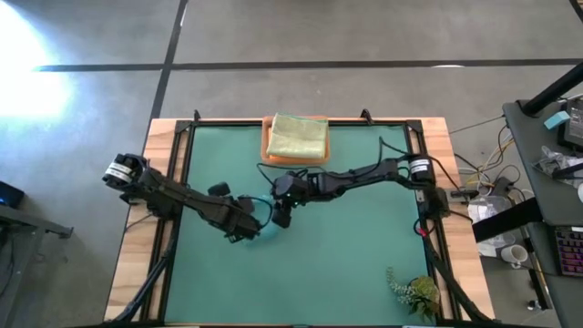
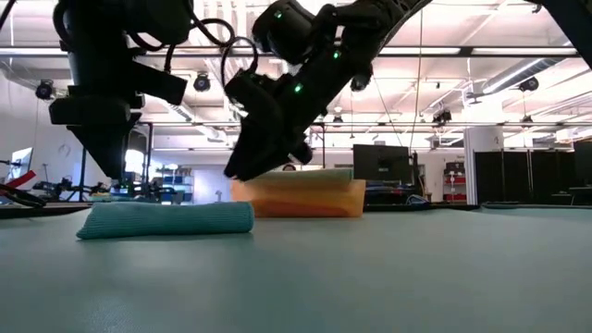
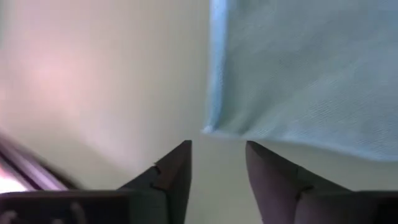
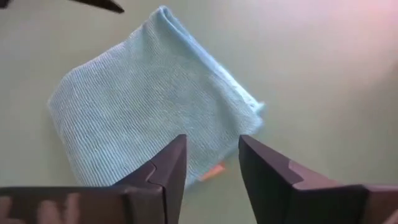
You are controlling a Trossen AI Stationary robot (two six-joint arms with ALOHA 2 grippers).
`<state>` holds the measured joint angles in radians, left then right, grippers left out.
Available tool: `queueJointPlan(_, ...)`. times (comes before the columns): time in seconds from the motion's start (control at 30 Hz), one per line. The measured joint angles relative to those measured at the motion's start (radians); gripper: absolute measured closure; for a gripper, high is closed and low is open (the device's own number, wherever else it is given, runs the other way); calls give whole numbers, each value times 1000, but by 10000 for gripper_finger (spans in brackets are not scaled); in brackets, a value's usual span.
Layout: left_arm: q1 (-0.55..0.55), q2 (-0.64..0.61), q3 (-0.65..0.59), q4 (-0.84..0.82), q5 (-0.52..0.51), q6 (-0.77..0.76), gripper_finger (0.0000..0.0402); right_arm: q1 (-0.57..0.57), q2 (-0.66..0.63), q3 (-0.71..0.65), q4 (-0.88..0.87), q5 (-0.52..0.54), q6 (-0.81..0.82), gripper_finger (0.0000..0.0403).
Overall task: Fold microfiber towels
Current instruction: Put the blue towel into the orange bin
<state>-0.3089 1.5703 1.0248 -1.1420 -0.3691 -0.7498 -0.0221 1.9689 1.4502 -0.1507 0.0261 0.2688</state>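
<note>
Where the two dark arms meet mid-counter, folded teal microfiber towel flat on green mat, long axis level across the low view. Left end effector just off its corner, fingers apart, empty. Right end effector above its edge, fingers apart, empty. Bare mat on every side; stacked folded towels at far edge.

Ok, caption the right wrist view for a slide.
Right pincer open above a folded teal towel lying on the green mat.
</note>
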Motion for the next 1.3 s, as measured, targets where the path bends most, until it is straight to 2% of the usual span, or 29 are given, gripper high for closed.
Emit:
queueJointPlan(0.13,21,0,40,-137,13,5,243,-23,-75,0,-115,0,-56,256)
queueJointPlan(0.23,19,-9,75,-190,23,4,238,-34,-136,0,-195,1,-114,258)
queueJointPlan(0.37,-37,-25,105,-113,34,-4,237,-33,-203,0,-313,0,-210,267)
queueJointPlan(0.5,-142,-31,89,93,25,-4,237,-7,-240,-39,-388,-29,-277,275)
queueJointPlan(0.63,-247,-20,49,274,-53,-39,237,28,-239,-109,-326,-136,-347,281)
queueJointPlan(0.77,-316,14,46,271,-137,-142,237,64,-219,-150,-202,-161,-385,281)
queueJointPlan(1.03,-362,120,44,315,-139,-158,237,141,-129,-150,-50,-166,-582,273)
queueJointPlan(1.3,-360,185,44,325,-144,-160,237,148,-71,-150,23,-153,-602,281)
